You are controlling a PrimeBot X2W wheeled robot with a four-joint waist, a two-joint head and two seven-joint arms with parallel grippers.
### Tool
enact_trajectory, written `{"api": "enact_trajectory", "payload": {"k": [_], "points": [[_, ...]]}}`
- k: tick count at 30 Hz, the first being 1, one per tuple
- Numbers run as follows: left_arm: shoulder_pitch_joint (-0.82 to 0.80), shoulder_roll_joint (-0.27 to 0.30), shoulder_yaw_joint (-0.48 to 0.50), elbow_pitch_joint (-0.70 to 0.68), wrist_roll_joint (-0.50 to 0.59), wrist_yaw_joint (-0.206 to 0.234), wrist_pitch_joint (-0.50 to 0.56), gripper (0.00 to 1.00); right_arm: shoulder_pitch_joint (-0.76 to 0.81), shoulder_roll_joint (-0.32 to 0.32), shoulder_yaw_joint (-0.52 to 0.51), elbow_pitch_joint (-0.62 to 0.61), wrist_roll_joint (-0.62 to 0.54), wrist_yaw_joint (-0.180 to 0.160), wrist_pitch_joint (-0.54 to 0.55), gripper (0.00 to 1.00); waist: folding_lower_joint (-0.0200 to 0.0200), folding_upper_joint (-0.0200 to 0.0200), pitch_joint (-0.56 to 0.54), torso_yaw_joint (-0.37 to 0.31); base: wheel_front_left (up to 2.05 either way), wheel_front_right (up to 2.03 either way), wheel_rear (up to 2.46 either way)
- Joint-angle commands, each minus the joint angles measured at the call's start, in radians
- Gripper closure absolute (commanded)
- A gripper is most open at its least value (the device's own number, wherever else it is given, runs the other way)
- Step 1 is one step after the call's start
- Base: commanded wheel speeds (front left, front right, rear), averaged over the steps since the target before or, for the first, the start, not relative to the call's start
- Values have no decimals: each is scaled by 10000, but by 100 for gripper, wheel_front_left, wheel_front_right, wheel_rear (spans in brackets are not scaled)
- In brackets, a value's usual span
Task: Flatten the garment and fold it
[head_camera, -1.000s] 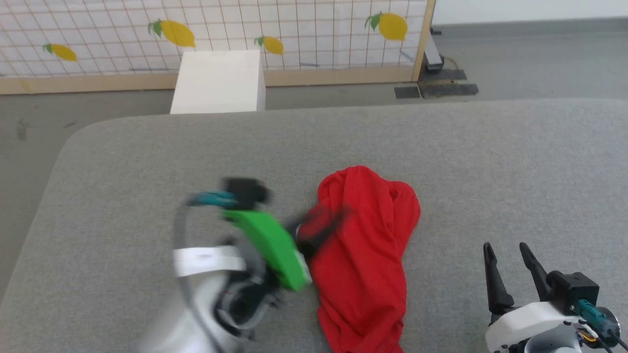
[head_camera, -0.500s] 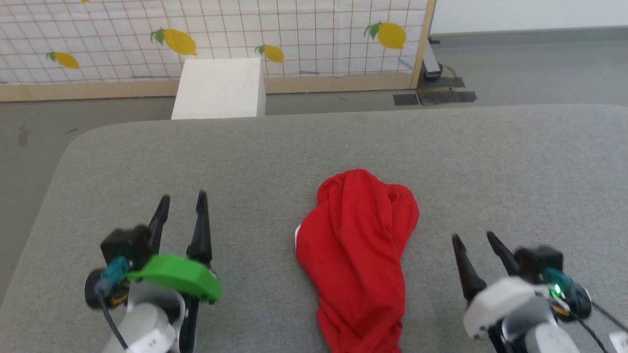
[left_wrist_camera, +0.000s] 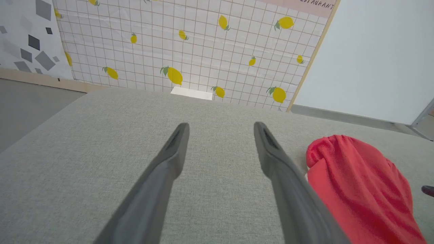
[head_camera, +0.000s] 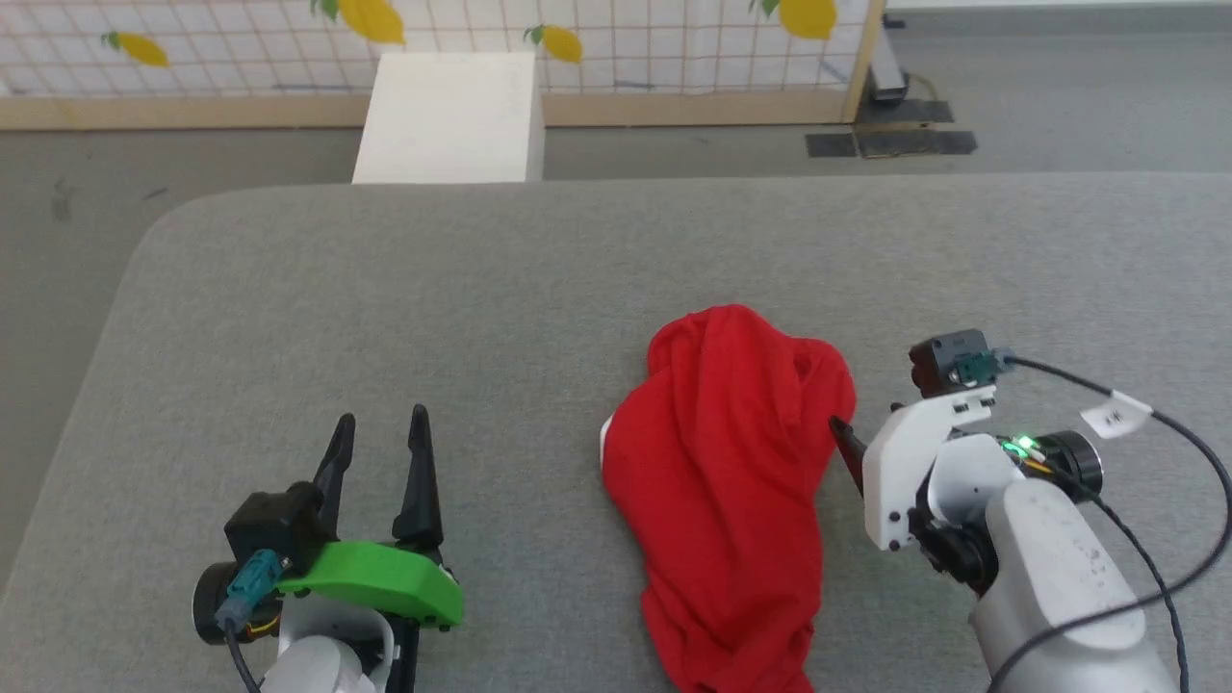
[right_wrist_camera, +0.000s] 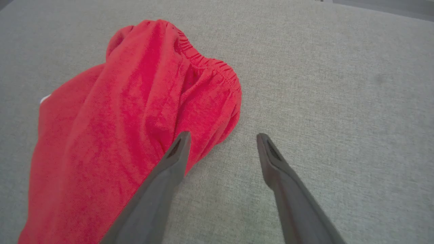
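The table (head_camera: 404, 289) is covered with a grey woven cloth, plain and flat, and its far left corner is rounded. The garment (head_camera: 727, 462) lies on it, right of the middle and toward the near edge. It is a bright red, crumpled heap, long and narrow, with many soft folds. Its gathered elastic band (right_wrist_camera: 206, 59) is at the far end, and a small white bit (head_camera: 606, 433) shows at its left edge. The left pincer (head_camera: 382, 416) stands over the bare table, well to the left of the garment. Its two dark fingers are spread and hold nothing, and a green cover (head_camera: 385, 582) sits on the wrist behind them. The right pincer (right_wrist_camera: 222, 135) is just beside the right edge of the garment, also spread and empty. In the right wrist view one finger (right_wrist_camera: 169, 162) lies across the red edge and the other is over grey cloth. I cannot tell if the finger touches the fabric. A black cable (head_camera: 1184, 433) loops from the right arm. Behind the table is a grey floor (head_camera: 58, 221), and a white box (head_camera: 448, 115) stands on it close to the far edge of the table. Further back is a panel (head_camera: 674, 48) with a thin grid and yellow lemons, in a frame of pale wood (head_camera: 192, 111). Some dark flat plates (head_camera: 890, 144) lie on the floor near its right post. The left wrist view shows a plain white wall (left_wrist_camera: 373, 57) right of the panel, and at the far left a pale panel with grey shapes (left_wrist_camera: 27, 40).
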Motion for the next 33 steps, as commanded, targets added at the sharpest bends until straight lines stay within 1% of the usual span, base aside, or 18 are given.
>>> {"api": "enact_trajectory", "payload": {"k": [1, 5, 11, 12, 13, 14, 19, 21, 25, 27, 29, 31, 33], "points": [[83, -87, 33, -44, 109, -68, -44, 0, -285, -6, -8, 246, -206, -15, 213, 0, 1, 115, 355, 383, 0, 0, 0], [-51, -250, 25, 19, 233, -263, -44, 0, -734, -6, -231, 977, -523, -15, 512, 0, 1, 115, 609, 807, 0, 0, 0], [-159, -457, 146, 172, 393, -457, -44, 0, -964, -6, -29, 1770, -392, -15, 338, 0, 1, 115, 827, 1152, 0, 0, 0], [-154, -487, 180, 195, 421, -483, -44, 0, -990, -6, -1, 1867, -303, -15, 267, 15, 1, 115, 834, 1162, 0, 0, 0], [-145, -512, 214, 208, 443, -499, -44, 0, -1015, -6, 20, 1898, -256, -15, 119, 67, 1, 115, 830, 1161, 0, 0, 0], [-124, -540, 251, 233, 464, -517, -45, 0, -1039, -6, 11, 1940, -235, -15, -58, 100, 1, 115, 813, 1151, 0, 0, 0], [-89, -659, 399, 315, 537, -631, -45, 0, -1149, -6, -361, 1706, -35, -15, -922, 100, 1, 115, 696, 955, 0, 0, 0], [-109, -693, 412, 356, 578, -716, -45, 0, -1071, -6, -726, 1352, 125, -15, -1248, 100, 1, 115, 610, 882, 0, 0, 0], [-83, -730, 444, 433, 646, -802, -45, 0, -524, -226, -1870, 127, 162, -15, -1697, 100, 1, 115, 470, 654, 0, 0, 0], [-79, -750, 460, 462, 645, -851, -45, 0, 6, -337, -2494, -515, 53, -15, -1604, 100, 1, 115, 434, 537, 0, 0, 0], [-87, -778, 465, 502, 642, -889, -45, 0, 771, -327, -3068, -1111, -64, -15, -1188, 100, 1, 115, 439, 417, 0, 0, 0], [-93, -798, 462, 551, 628, -914, -45, 0, 1520, -246, -3379, -1519, -43, -15, -633, 100, 1, 115, 459, 288, 0, 0, 0], [-121, -784, 441, 626, 624, -943, -45, 0, 2207, -147, -3460, -1857, 111, -15, -48, 100, 1, 115, 515, 126, 0, 0, 0]]}}
